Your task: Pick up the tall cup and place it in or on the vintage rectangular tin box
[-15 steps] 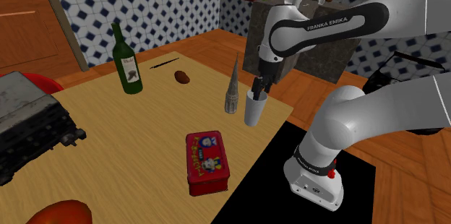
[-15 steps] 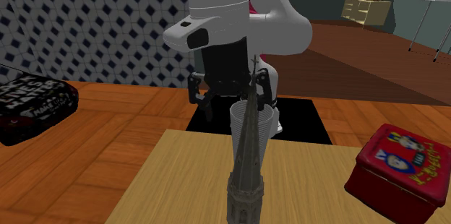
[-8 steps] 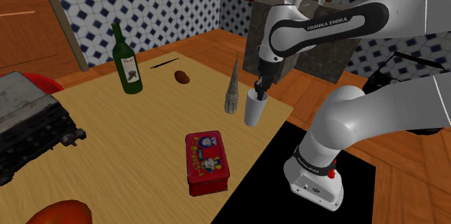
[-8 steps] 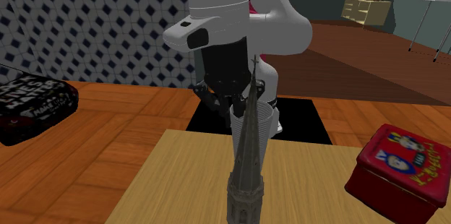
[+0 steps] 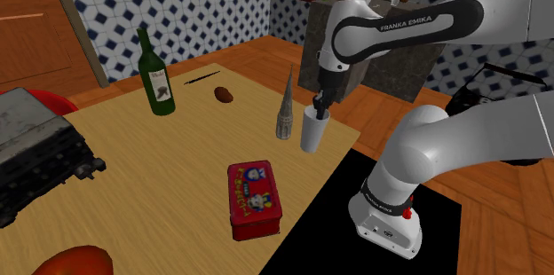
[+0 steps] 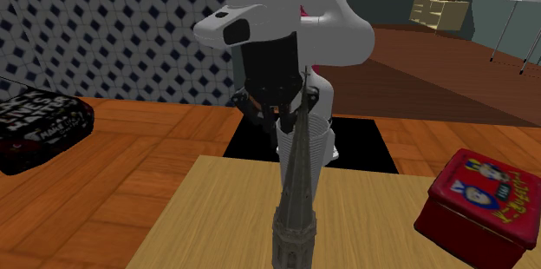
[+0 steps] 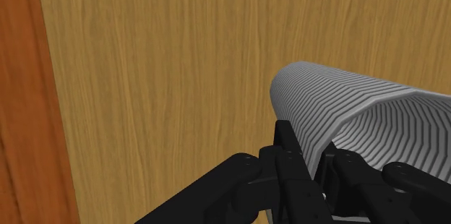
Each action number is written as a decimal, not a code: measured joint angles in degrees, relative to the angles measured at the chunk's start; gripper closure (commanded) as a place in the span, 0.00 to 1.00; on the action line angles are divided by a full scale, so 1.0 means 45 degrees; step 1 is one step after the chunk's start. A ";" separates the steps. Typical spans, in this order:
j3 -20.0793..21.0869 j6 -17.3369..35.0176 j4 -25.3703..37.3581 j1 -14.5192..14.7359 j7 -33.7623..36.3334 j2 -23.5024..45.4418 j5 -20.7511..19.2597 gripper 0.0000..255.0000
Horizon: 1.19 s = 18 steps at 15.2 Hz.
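In the shoulder view, a white ribbed tall cup [image 5: 311, 133] stands upright near the edge of a pale wooden table [image 5: 178, 167], on the side closest to the robot's stand. The black gripper [image 5: 321, 107] comes down from above and meets the cup's rim. Just beside the cup is a grey spire-shaped model [image 5: 284, 113], with a green bottle [image 5: 158, 82] well apart, farther back. The red tin box [image 5: 253, 198] lies flat with its lid closed, nearer the camera and toward this view's left of the cup. In the second exterior view the spire stands in front and hides the middle of the cup [image 6: 323, 150]. The gripper [image 6: 282, 120] sits at the cup's rim and the box [image 6: 477, 198] is at this view's right edge. In the wrist view the two fingers [image 7: 289, 150] are drawn together on the cup's wall at the rim, apparently one inside and one outside. Whether the base rests on the table cannot be told. The cup looks light, thin-walled and empty. Its ribs should help grip, but a rim pinch may let it tilt or flex, so a firm hold on the wall just below the lip seems best.
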 measured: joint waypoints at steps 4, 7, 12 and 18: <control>0.0082 -0.0836 0.0539 -0.0006 0.0024 -0.0304 0.0047 1.00; 0.0167 -0.1445 0.1032 0.0033 0.0072 -0.0423 0.0119 1.00; 0.0298 -0.2360 0.1742 0.0075 0.0148 -0.0633 0.0216 1.00; 0.0452 -0.3403 0.2705 0.0151 0.0249 -0.0717 0.0350 1.00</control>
